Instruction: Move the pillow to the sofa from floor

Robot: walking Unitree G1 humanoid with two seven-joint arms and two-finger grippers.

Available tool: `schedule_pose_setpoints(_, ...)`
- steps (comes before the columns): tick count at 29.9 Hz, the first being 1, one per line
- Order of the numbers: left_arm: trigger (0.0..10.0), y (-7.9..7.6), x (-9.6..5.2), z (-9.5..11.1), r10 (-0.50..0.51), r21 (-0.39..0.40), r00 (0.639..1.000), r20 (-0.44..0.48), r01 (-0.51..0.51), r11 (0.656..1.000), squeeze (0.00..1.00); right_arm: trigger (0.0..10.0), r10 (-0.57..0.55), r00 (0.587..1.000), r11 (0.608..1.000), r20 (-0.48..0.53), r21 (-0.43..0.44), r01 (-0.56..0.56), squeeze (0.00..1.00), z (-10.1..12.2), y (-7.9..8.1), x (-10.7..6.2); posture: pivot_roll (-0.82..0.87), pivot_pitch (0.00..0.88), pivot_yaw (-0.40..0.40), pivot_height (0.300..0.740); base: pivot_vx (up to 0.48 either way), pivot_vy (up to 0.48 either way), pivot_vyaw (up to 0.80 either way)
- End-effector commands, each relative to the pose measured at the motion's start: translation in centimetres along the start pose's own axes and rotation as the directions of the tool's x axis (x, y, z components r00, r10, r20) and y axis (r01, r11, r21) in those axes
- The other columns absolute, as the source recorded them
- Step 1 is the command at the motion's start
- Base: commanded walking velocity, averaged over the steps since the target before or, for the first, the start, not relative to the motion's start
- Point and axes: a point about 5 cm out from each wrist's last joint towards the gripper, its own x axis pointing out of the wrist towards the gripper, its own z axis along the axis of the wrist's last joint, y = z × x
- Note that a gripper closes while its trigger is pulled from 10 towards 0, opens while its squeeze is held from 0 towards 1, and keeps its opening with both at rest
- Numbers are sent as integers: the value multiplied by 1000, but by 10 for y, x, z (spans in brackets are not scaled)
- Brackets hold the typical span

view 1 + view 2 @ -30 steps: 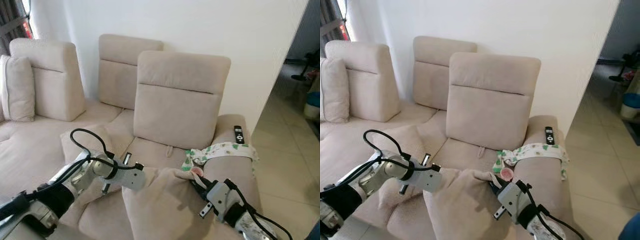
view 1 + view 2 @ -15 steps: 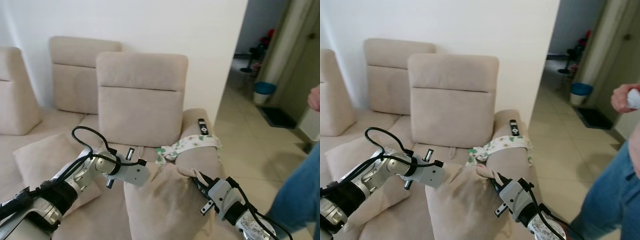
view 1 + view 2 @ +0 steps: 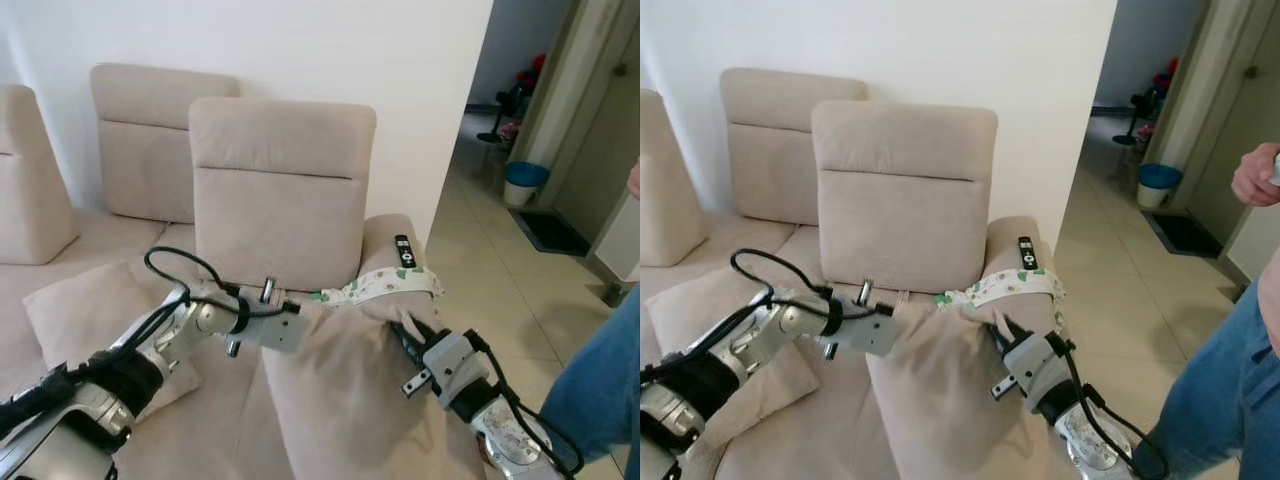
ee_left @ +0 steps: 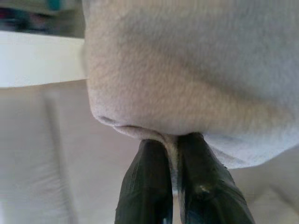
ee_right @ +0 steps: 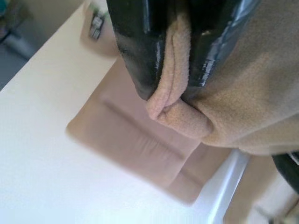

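Note:
A beige pillow [image 3: 345,400] hangs between my two grippers above the seat of the beige sofa [image 3: 280,200], close to its right armrest. My left gripper [image 3: 300,322] is shut on the pillow's upper left corner. In the left wrist view its two black fingers [image 4: 145,186] pinch the pillow's seam. My right gripper [image 3: 400,335] is shut on the upper right corner. The right wrist view has that gripper [image 5: 175,88] clamping a fold of the pillow [image 5: 229,116]. The pillow's top edge lies almost level with the armrest.
A second beige pillow [image 3: 90,310] lies on the seat to the left. A black remote [image 3: 404,251] and a patterned cloth [image 3: 385,288] rest on the armrest. A person in blue jeans [image 3: 600,380] stands at the right. A blue bin [image 3: 522,182] stands in the hallway.
The camera swung to the right, bringing the hallway and the person into view. Both grippers carried the pillow a little up and forward, toward the backrest and armrest.

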Motion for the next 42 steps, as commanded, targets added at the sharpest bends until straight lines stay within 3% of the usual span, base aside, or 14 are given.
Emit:
schedule_pose_setpoints(1, 10000, 14, 1, 12, 77, 46, 996, 45, -79, 996, 0, 10000, -40, 994, 999, 103, -5, 41, 0, 21, -8, 9, -60, 0, -1, 740, 0, 0, 0)
schedule_pose_setpoints(9, 10000, 22, -1, 12, 123, 45, 992, 33, -125, 991, 0, 10000, -59, 992, 998, 111, -1, 60, 0, 24, -13, 15, -61, 0, -1, 740, 0, 0, 0)
schedule_pose_setpoints(17, 10000, 48, -4, 4, 287, 22, 957, -46, -287, 958, 0, 10000, -141, 987, 989, -75, -46, 138, 0, -1, -26, 25, -60, 0, -3, 740, 0, 0, 0)
schedule_pose_setpoints(22, 10000, 57, -5, 2, 347, -1, 934, -83, -348, 937, 0, 10000, -195, 971, 981, -138, -8, 196, 0, -9, -33, 25, -59, 0, -5, 740, 0, 0, 0)
schedule_pose_setpoints(27, 10000, 56, -5, 0, 344, 1, 935, -92, -345, 939, 0, 10000, -194, 961, 980, -198, 15, 201, 0, -17, -34, 23, -59, 0, -7, 740, 0, 0, 0)
schedule_pose_setpoints(28, 10000, 47, 2, 3, 296, -5, 952, -81, -298, 955, 0, 10000, -179, 941, 979, -288, 47, 201, 0, -31, -31, 19, -59, 0, -7, 740, 0, 0, 0)
schedule_pose_setpoints(31, 10000, 44, 5, 4, 278, -10, 958, -74, -280, 960, 0, 10000, -176, 932, 977, -316, 59, 205, 0, -35, -30, 17, -59, 0, -7, 740, 0, 0, 0)
schedule_pose_setpoints(33, 10000, 37, 15, 11, 254, -27, 965, -59, -256, 966, 0, 10000, -189, 903, 969, -387, 74, 235, 0, -45, -30, 14, -60, 0, -3, 740, 0, 0, 0)
schedule_pose_setpoints(36, 10000, 35, 19, 14, 249, -32, 967, -54, -251, 967, 0, 10000, -197, 889, 965, -414, 77, 250, 0, -49, -31, 13, -64, 0, 0, 740, 0, 0, 0)
schedule_pose_setpoints(38, 10000, 35, 28, 28, 247, -59, 969, -27, -248, 967, 0, 10000, -215, 859, 957, -465, 74, 280, 0, -55, -33, 11, -76, 0, 6, 740, 0, 0, 0)
schedule_pose_setpoints(42, 10000, 35, 31, 32, 244, -68, 970, -19, -245, 967, 0, 10000, -221, 847, 954, -484, 72, 290, 0, -57, -34, 10, -77, 0, 7, 740, 0, 0, 0)
